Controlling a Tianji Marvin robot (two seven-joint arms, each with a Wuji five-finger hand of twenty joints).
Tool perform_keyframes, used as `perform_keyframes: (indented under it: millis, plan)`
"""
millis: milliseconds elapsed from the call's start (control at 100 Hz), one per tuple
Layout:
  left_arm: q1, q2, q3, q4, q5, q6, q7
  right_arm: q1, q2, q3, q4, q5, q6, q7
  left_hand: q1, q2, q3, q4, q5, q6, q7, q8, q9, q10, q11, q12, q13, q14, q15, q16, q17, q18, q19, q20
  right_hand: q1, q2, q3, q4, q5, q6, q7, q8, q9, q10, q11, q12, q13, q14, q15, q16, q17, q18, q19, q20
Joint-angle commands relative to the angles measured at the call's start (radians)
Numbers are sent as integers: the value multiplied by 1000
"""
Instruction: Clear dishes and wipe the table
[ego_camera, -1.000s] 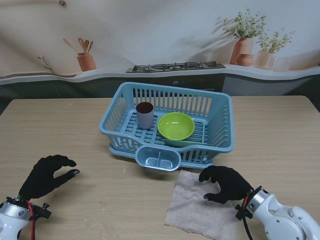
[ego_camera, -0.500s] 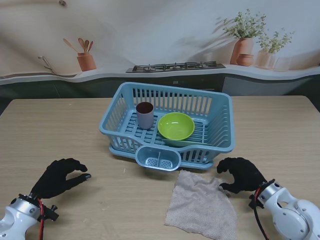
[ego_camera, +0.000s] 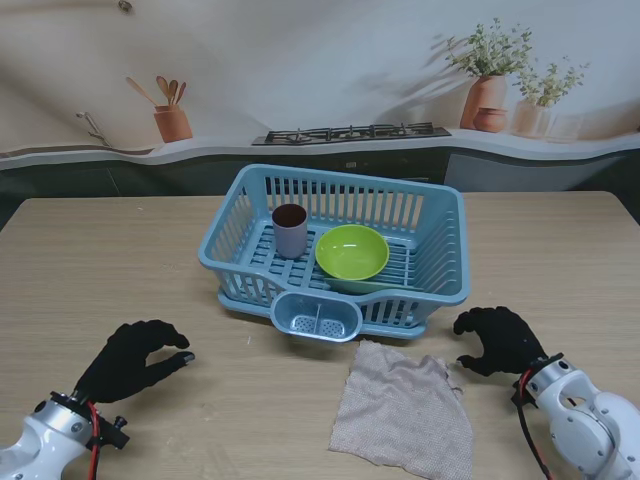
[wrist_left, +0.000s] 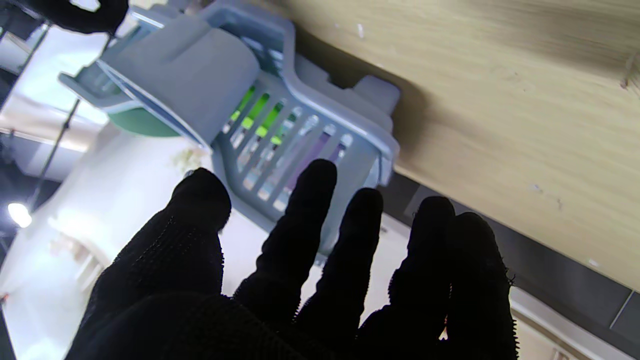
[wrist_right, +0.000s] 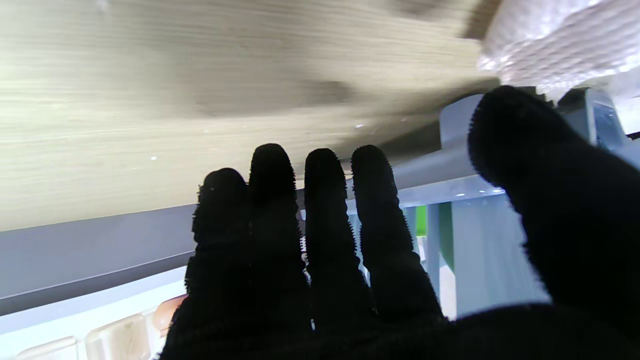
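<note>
Sitting mid-table, the blue dish rack (ego_camera: 340, 250) holds a mauve cup (ego_camera: 290, 229) and a green bowl (ego_camera: 352, 252), its cutlery caddy (ego_camera: 316, 318) facing me. The beige cloth (ego_camera: 402, 410) lies just nearer, between my hands. My left hand (ego_camera: 133, 360) and right hand (ego_camera: 498, 339) hover with fingers loosely spread, holding nothing, neither touching cloth or rack.

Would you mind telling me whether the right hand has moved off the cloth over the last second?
Yes. The right hand has slid to the right, off the cloth, and now sits beside the dish rack's near right corner, holding nothing.
</note>
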Motion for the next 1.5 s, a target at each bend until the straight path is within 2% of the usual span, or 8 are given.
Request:
perform_keyframes:
  millis: [0,270,400,630,830,1220,1490]
  plan:
    - [8,2,13,-18,-5,14,-23,9,6,6,14,-9,5,6,-26,-12,29,13,-32,-12,-19,-10,-30,-9,-3,-24,-45,-11,-10,-10,-25,-41,-33,-28,-2,14,-21,-25,-17,22,-19,-17,-29,0,-32,-20,-28,14,-40,-20,-24,7,-32,-31]
    - [0,14,68,-56,-16,82,-80,33,9,12,61,-39,17,-39,-55,-37,96,6,-93,-23,-54,-35,-112,-39,-11,-25,-109,-55,-36,-23,-77,-112,-79,-69,0,21,-28,-24,-33,27,-95,-58,-62,1,-129,-56,-74,3,-222,-103,-85,17,-156,-134]
    - [-18,23,108,-74,-23,141,-125,43,10,12,77,-43,23,-48,-68,-39,107,4,-120,-30,-66,-42,-148,-52,-17,-27,-139,-71,-50,-29,-104,-138,-102,-85,-2,25,-32,-24,-38,28,-121,-71,-78,2,-165,-69,-99,-3,-289,-134,-118,18,-197,-164]
    - [-66,39,182,-88,-40,234,-205,52,11,9,95,-52,29,-62,-82,-43,114,2,-147,-47,-76,-46,-184,-71,-25,-32,-168,-89,-65,-35,-133,-163,-121,-102,-2,27,-36,-24,-38,29,-128,-75,-84,3,-178,-73,-113,-3,-312,-144,-134,15,-212,-176]
    - [-109,50,242,-93,-52,291,-256,48,12,8,88,-53,39,-53,-90,-54,131,2,-172,-57,-85,-49,-216,-90,-30,-34,-194,-112,-82,-40,-158,-191,-150,-124,-2,29,-39,-24,-38,31,-130,-75,-87,5,-181,-74,-122,-1,-314,-144,-141,13,-214,-179]
    - [-202,64,384,-83,-74,379,-307,45,11,1,81,-50,48,-44,-121,-106,236,-5,-229,-75,-98,-48,-287,-131,-20,-32,-231,-172,-101,-43,-183,-237,-164,-154,4,27,-39,-23,-37,31,-138,-75,-90,5,-182,-73,-132,0,-314,-145,-149,14,-216,-182]
    - [-262,74,483,-68,-99,456,-351,46,12,-5,84,-50,50,-44,-134,-124,279,-10,-246,-78,-100,-43,-306,-139,-14,-30,-242,-185,-103,-42,-191,-248,-162,-156,6,25,-39,-23,-37,31,-140,-74,-91,5,-182,-73,-135,-1,-313,-144,-153,9,-218,-183]
